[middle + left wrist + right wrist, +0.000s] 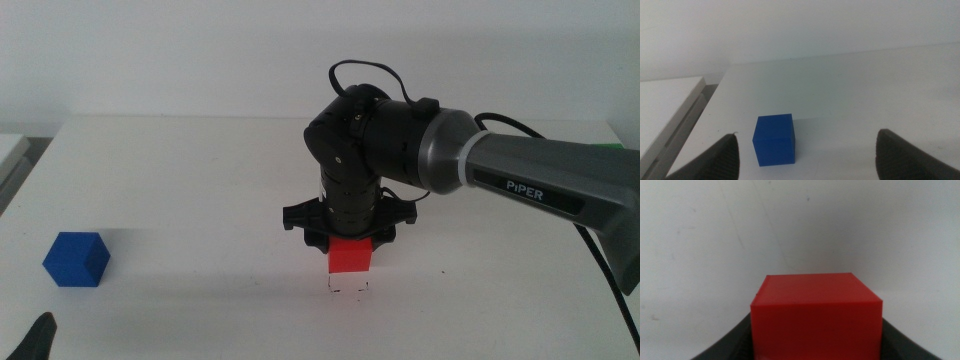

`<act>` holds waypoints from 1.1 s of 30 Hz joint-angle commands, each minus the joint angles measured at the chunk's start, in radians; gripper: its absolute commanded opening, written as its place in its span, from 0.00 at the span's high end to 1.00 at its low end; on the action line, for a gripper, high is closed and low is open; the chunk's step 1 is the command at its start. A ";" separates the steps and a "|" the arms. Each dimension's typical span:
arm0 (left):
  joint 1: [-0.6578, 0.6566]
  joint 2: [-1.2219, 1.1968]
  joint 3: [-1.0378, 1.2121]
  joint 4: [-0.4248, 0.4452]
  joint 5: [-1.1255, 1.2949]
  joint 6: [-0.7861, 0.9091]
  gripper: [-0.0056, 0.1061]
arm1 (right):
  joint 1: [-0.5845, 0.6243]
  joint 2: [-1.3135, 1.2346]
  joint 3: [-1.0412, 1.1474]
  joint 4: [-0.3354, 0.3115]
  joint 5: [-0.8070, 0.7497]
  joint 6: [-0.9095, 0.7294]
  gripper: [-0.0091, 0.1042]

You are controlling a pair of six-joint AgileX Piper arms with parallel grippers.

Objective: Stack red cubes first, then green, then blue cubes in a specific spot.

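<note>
Low in the bottom-left corner of the middle view waits the left tool [40, 335], its jaws spread wide apart, and the blue cube [76, 259] sits just beyond it on the white worktop [200, 180], lower left of frame. Centre frame now: the right tool [350, 245] is clamped on the red cube [351, 255], poised directly over the marked spot [348, 287], whose faint pen corners peek out below. Whether the cube touches down yet is hard to tell. The smart play looks like a straight, square descent, edges aligned with the corners, then a gentle release. Only a bit of the green cube shows behind the right arm, and nothing crowds the spot.
</note>
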 commanded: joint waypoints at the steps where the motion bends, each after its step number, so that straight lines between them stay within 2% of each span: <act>1: 0.000 -0.003 0.000 -0.001 -0.015 -0.003 0.13 | 0.002 0.006 0.010 -0.023 -0.007 0.006 0.68; 25: 0.000 -0.003 0.000 -0.001 -0.015 -0.003 0.13 | 0.002 0.061 0.010 -0.016 -0.024 0.010 0.67; 27: 0.000 -0.003 0.000 -0.001 -0.015 -0.003 0.13 | 0.002 0.061 0.010 -0.016 -0.021 0.015 0.61; 28: 0.000 -0.003 0.000 -0.001 -0.015 -0.003 0.13 | 0.002 0.061 0.010 -0.016 -0.021 0.011 0.46; 33: 0.000 -0.003 0.000 -0.001 -0.015 -0.003 0.13 | 0.002 0.061 0.010 -0.010 -0.021 -0.016 0.38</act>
